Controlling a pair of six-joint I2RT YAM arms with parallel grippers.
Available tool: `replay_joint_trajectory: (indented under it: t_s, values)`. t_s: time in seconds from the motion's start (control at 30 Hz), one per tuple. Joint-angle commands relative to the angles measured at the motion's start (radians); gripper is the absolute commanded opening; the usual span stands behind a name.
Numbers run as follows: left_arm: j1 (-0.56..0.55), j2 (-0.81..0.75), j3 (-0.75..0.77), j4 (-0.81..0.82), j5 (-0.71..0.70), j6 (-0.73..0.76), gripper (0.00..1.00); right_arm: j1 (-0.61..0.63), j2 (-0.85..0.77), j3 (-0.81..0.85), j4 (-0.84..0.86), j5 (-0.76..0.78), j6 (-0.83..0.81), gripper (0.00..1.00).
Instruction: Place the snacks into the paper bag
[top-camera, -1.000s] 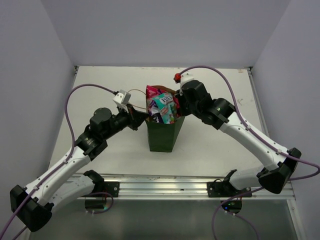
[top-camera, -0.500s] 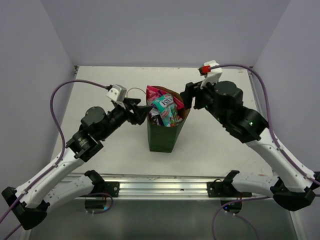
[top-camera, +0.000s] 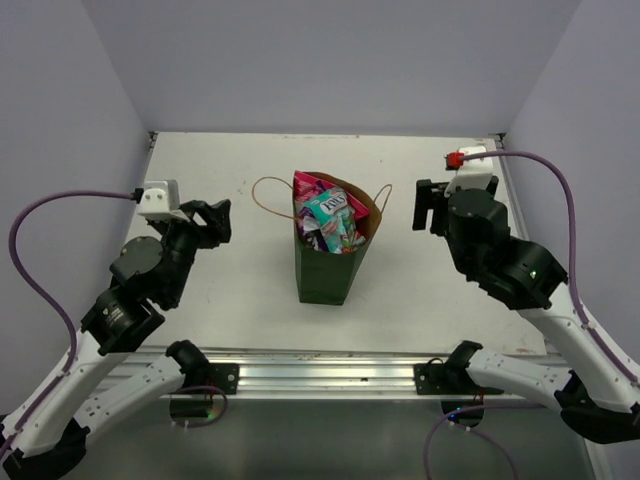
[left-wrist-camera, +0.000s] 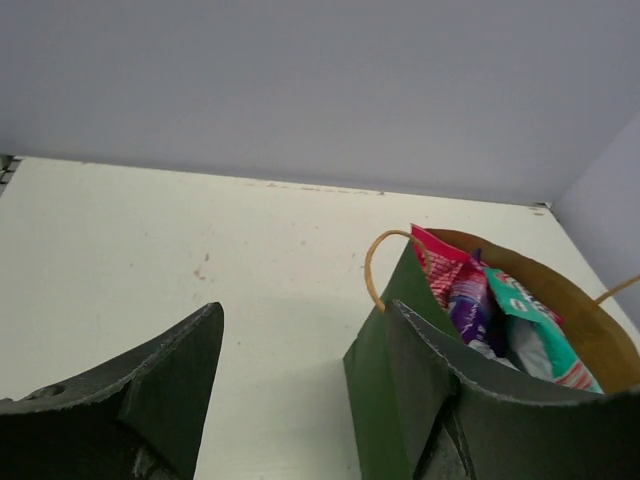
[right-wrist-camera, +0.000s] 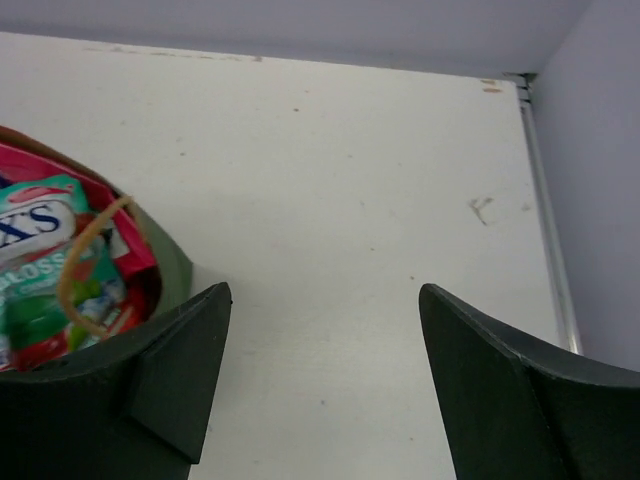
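Note:
The dark green paper bag stands upright mid-table, its tan handles drooping outward. The snacks stick out of its mouth: a red packet, a teal one and a purple one. My left gripper hovers left of the bag, apart from it, open and empty. In the left wrist view the left gripper frames bare table, with the bag behind the right finger. My right gripper hangs right of the bag, open and empty. In the right wrist view the right gripper stands over bare table, with the bag's rim at left.
A metal rail runs along the near edge between the arm bases. Grey walls close in the table on three sides. A raised strip marks the table's right edge. Purple cables arc over both arms.
Both grippers were shut at the bag's rim a second ago. They opened and drew away, the left arm swinging left and the right arm right. The bag stays standing.

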Motion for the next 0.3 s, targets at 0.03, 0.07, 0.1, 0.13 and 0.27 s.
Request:
replay_joint_trajectory:
  t_s: [0.03, 0.07, 0.1, 0.13, 0.27]
  values:
    - [-0.005, 0.003, 0.022, -0.094, -0.137, 0.004, 0.7, -0.003, -0.042, -0.02, -0.099, 0.279, 0.057, 0.81]
    - [-0.005, 0.003, 0.02, -0.095, -0.139, 0.004, 0.7, -0.004, -0.056, -0.025, -0.111, 0.294, 0.056, 0.81]
    - [-0.003, 0.005, 0.02, -0.092, -0.137, 0.004, 0.72, -0.003, -0.062, -0.031, -0.113, 0.302, 0.056, 0.79]
    - [-0.003, 0.005, 0.015, -0.088, -0.142, 0.007, 0.73, -0.003, -0.07, -0.032, -0.111, 0.319, 0.06, 0.79]
    - [-0.003, 0.008, 0.0, -0.063, -0.148, 0.021, 0.78, -0.004, -0.082, -0.032, -0.119, 0.332, 0.054, 0.81]
